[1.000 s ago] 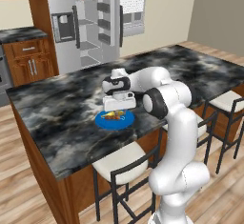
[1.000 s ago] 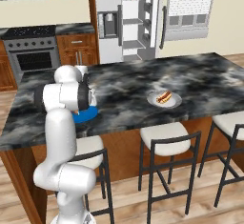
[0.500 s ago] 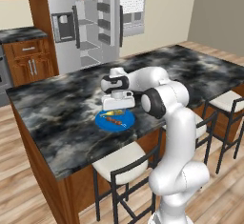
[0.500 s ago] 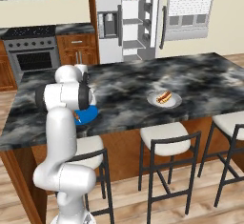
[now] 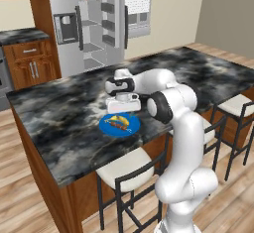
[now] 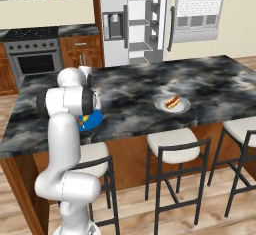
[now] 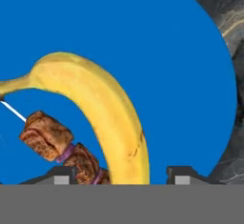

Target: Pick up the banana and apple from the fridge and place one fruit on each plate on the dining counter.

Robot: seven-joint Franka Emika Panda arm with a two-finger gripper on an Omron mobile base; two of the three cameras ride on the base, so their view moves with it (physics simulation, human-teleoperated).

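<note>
End effector point(image 5: 122, 112) spread, hovering just above the blue plate point(image 5: 106, 126) near the tabletop's point(image 5: 59, 123) front edge, banana point(image 7: 102, 111) lying free on that plate beside a brown skewer food point(image 7: 57, 144), white plate point(image 6: 161, 105) with hot-dog food point(image 6: 172, 101) well apart.

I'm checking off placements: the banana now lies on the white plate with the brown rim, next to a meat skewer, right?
Not quite. The banana lies on the blue plate, not the white one, as the hand view shows. The meat skewer is indeed beside it. The white plate holds a hot dog.
</note>
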